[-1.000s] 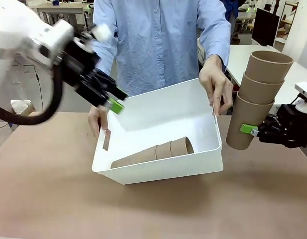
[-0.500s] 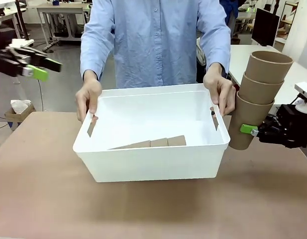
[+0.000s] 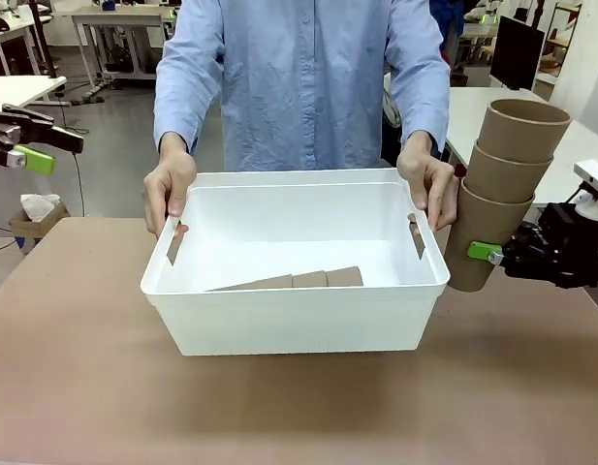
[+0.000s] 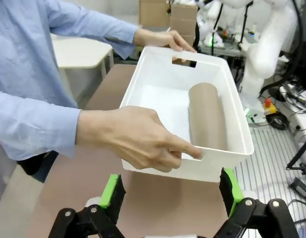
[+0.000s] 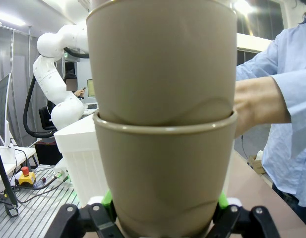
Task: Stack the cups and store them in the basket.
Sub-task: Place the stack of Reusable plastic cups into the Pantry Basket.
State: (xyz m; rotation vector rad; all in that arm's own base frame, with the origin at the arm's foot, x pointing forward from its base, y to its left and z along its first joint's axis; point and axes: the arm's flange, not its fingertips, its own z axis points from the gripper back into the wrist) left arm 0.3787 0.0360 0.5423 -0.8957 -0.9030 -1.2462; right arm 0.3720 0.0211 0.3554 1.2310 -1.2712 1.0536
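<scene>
Three cups nested into one stack [image 3: 504,189] sit clamped in my right gripper [image 3: 492,254], held upright just off the basket's right end wall, beside the person's hand on that end. From the right wrist camera I see the stack [image 5: 162,124] pinched low between the green pads, jaws closed on the bottom cup, with the white basket wall [image 5: 83,163] behind it and the person's hand [image 5: 257,109] to the side. My left gripper [image 3: 37,145] is at the far left edge of the front view, raised off the surface and well apart from the basket, jaws spread wide with nothing between them; the left wrist view shows both green pads [image 4: 113,191] far apart and empty. The basket [image 3: 299,315] is held up above the brown surface [image 3: 279,407] in the middle, long side toward me. The person at the far side grips both end walls by the handle slots: one hand [image 3: 168,189] on the end at my left, the other hand [image 3: 429,184] on the end at my right. Inside the basket a second nested stack [image 3: 299,280] lies on its side on the floor along the near wall; the left wrist view shows it [image 4: 207,116] as a long tan tube. I can't tell how many cups are in it from that angle.
</scene>
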